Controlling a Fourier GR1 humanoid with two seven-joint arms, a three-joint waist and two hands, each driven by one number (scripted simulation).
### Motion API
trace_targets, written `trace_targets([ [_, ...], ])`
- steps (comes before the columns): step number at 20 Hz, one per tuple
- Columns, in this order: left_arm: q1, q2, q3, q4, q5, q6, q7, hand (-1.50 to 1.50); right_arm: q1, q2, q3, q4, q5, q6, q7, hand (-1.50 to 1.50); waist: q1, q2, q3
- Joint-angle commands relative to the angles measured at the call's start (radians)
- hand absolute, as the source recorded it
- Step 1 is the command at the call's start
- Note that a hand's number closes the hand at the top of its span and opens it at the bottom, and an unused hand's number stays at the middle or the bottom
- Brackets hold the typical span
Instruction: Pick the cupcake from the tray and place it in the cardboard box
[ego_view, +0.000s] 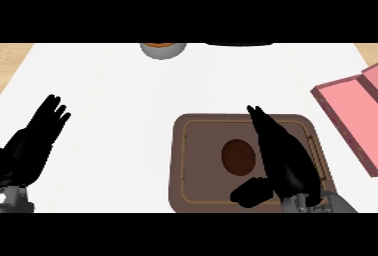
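Note:
A brown cupcake (238, 156) sits in the middle of the dark brown tray (196, 170). My right hand (284, 155) hovers over the tray just right of the cupcake, fingers straight and pointing away, thumb spread below the cupcake, holding nothing. At the right edge lies a pink open box (353, 107), partly cut off by the view. My left hand (33, 140) rests open at the left edge, fingers up, far from the tray.
A grey bowl with something orange-brown in it (162, 49) stands at the far edge of the white counter. A dark object (238, 44) shows at the top edge. Wooden surface shows at both top corners.

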Motion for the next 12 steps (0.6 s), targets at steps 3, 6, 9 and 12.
trace_targets([
  [3,0.011,-0.001,-0.01,-0.04,0.004,-0.018,0.025,0.0,-0.036,0.039,0.003,0.076,0.023,0.108,0.191,-1.5,0.003,-0.001,0.0],
  [6,0.011,0.002,0.019,0.015,0.005,-0.037,-0.011,0.0,-0.058,0.072,-0.021,0.113,0.022,0.117,0.189,-1.5,0.002,0.001,0.0],
  [9,0.007,-0.002,0.003,-0.014,-0.008,-0.022,0.022,0.0,-0.098,0.136,0.001,0.18,0.052,0.127,0.211,-1.5,0.007,0.001,0.0],
  [12,-0.018,-0.019,0.003,0.01,-0.018,-0.005,0.022,0.0,-0.098,0.161,-0.022,0.182,0.06,0.133,0.219,-1.5,-0.003,0.001,0.0],
])
